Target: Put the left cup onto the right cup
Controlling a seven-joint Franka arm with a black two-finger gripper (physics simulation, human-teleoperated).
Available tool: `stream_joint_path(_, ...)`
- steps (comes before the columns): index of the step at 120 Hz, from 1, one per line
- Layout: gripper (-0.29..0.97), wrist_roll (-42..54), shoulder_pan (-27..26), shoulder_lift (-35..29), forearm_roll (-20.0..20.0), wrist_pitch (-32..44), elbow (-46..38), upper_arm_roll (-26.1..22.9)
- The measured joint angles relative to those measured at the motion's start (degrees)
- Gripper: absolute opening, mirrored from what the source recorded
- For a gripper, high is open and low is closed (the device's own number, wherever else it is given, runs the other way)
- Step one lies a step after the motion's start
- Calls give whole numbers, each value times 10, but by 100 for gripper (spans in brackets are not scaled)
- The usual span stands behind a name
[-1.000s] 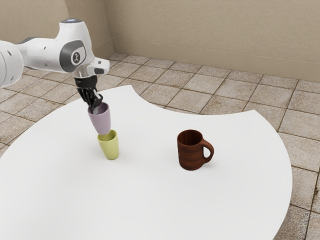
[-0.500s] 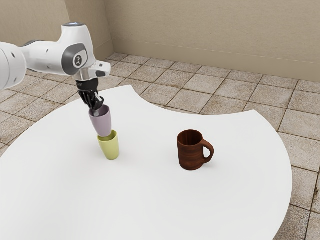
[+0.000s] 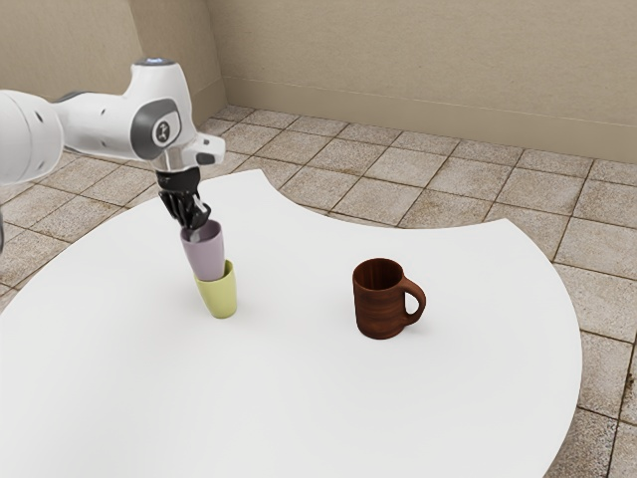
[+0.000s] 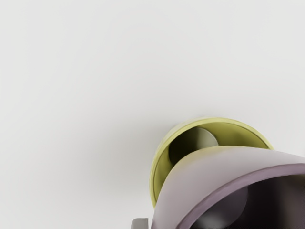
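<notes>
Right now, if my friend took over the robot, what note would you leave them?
Gripper: shut on the purple cup, holding it by the rim.
Things: the purple cup hangs tilted, its bottom at the mouth of the yellow cup, which stands upright on the table. A brown mug stands apart, toward the exterior view's right.
Done: purple cup picked up and brought over the yellow cup.
Left: lower it until it seems to rest in the yellow cup, open the gripper, lift away.
</notes>
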Motion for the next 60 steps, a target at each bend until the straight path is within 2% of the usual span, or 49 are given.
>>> stream_joint_path(11, -5, 0, 0, 1, 1, 5, 0, 0)
stream_joint_path(39, 35, 2, 1, 1, -3, 9, 0, 0)
stream_joint_path(60, 50, 4, 0, -7, -5, 10, 2, 0)
